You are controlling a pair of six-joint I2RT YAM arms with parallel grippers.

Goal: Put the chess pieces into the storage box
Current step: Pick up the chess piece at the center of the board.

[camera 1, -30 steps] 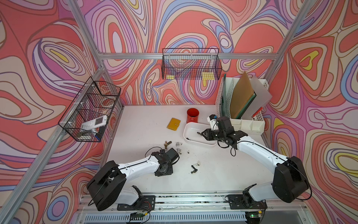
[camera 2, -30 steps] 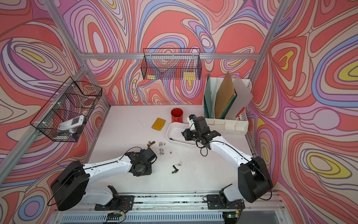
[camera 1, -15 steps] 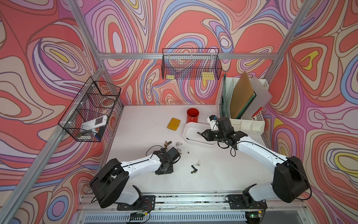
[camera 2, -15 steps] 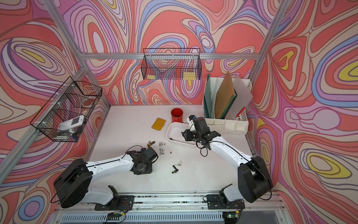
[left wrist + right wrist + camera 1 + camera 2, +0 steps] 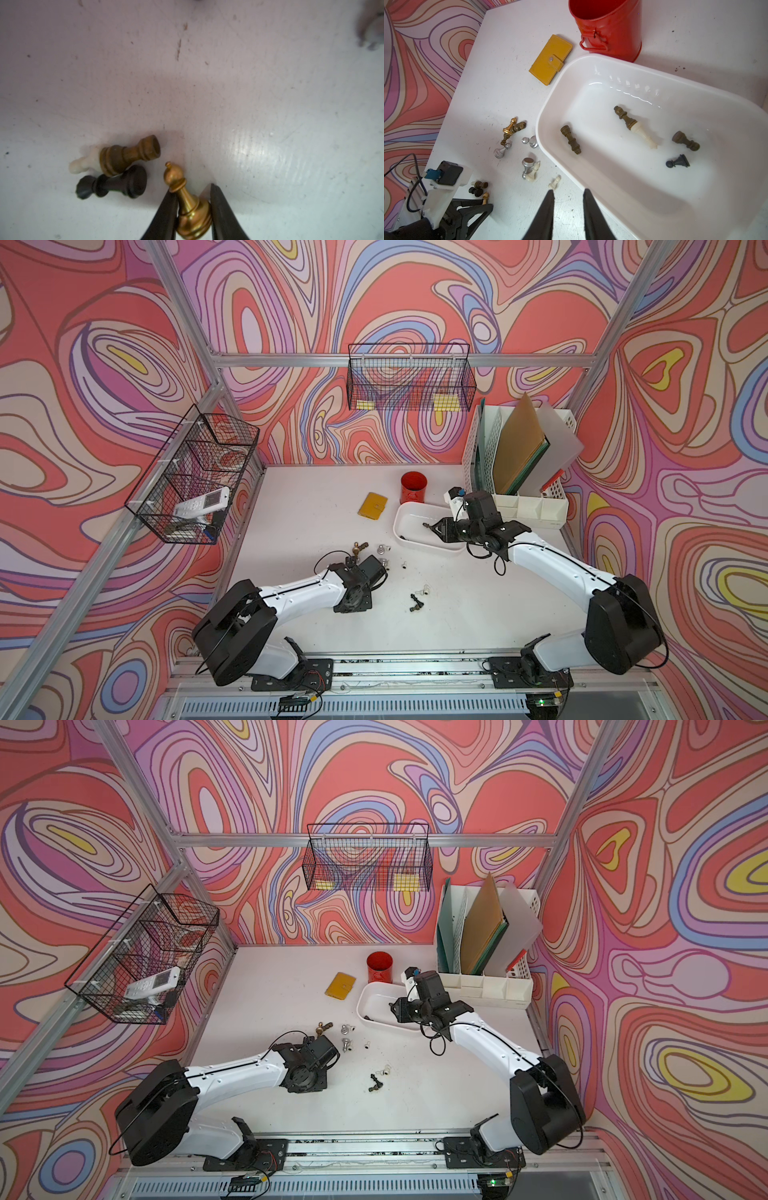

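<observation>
The left hand (image 5: 192, 188) has closed from wide onto a gold piece (image 5: 193, 214), apart from the box (image 5: 564, 83); the right hand (image 5: 568, 190) stays narrow, empty, at its rim.

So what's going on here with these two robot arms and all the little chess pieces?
Two robot arms are tidying chess pieces into the white storage box. The left end effector grips a gold piece down at the table, beside three fallen ones. The right end effector hovers at the box, jaws apart and empty. Five pieces lie in the box; many more are scattered on the table.
</observation>
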